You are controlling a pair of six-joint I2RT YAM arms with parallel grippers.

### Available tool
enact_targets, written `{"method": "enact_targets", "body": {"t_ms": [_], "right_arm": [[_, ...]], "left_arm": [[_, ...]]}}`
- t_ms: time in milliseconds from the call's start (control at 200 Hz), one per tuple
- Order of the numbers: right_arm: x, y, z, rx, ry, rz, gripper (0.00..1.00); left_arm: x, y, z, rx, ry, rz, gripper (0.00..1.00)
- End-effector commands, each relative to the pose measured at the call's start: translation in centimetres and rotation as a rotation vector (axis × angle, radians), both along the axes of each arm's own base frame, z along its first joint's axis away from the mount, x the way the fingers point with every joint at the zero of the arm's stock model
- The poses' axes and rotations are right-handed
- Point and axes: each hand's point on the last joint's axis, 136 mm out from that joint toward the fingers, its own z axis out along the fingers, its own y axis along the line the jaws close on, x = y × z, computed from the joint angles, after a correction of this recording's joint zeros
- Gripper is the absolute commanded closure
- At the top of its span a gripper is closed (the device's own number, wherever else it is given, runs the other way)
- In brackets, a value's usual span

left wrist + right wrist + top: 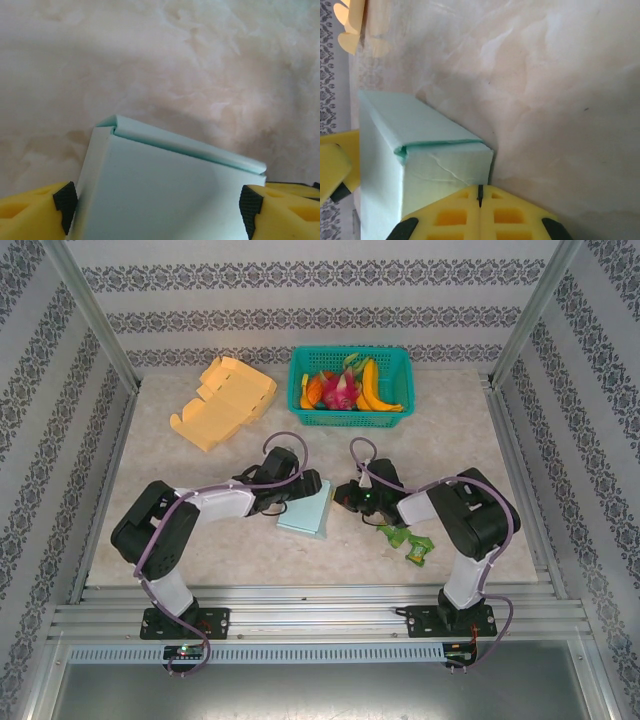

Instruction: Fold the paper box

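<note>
The paper box [308,510] is pale teal and lies on the table between my two arms. My left gripper [305,485] straddles it. In the left wrist view its jaws stand wide, and the black pads [66,202] are by both sides of the box [165,190], whose far flap is folded over along the top edge. My right gripper [345,498] is shut with nothing in it. In the right wrist view its closed tip [480,192] rests against the creased end face of the box [445,167].
A flat, unfolded yellow cardboard box [225,400] lies at the back left. A teal basket [350,420] of toy fruit stands at the back centre. A green wrapper [408,542] lies by the right arm. Metal posts frame the table's corners.
</note>
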Motion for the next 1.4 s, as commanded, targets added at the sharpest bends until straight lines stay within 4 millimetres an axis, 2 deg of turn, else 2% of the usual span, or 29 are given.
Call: {"method": "enact_targets", "body": {"t_ms": [0, 160, 275, 405, 629, 874, 1199, 1394], "right_arm": [[0.3, -1.7, 0.3, -0.067, -0.064, -0.049, 1.00], [-1.2, -2.6, 0.6, -0.090, -0.068, -0.047, 1.00], [-2.5, -2.9, 0.8, -0.083, -0.064, -0.032, 1.00], [-4.2, -2.7, 0.9, -0.086, -0.059, -0.001, 1.00], [-7.6, -0.5, 0.8, -0.101, -0.054, 0.089, 1.00], [-9.7, 2.0, 0.4, -0.109, -0.044, 0.158, 1.00], [-11.2, 2.3, -0.5, -0.149, -0.029, 0.181, 1.00], [-11.4, 2.6, -0.9, -0.157, -0.024, 0.184, 1.00]], "left_arm": [[-0.5, 1.5, 1.2, 0.027, -0.008, 0.070, 0.11], [-0.9, 3.1, 3.4, 0.053, -0.059, 0.101, 0.09], [-2.0, 3.8, 4.1, 0.057, -0.070, 0.094, 0.08], [-3.7, 4.4, 3.3, 0.045, -0.052, 0.077, 0.08], [-6.5, 5.1, 1.5, 0.015, -0.022, 0.066, 0.09], [-8.0, 4.2, 1.4, 0.017, -0.028, 0.039, 0.09], [-9.0, 3.0, 0.7, 0.031, -0.028, 0.021, 0.09], [-9.4, 2.4, 0.3, 0.050, -0.024, 0.018, 0.10]]}}
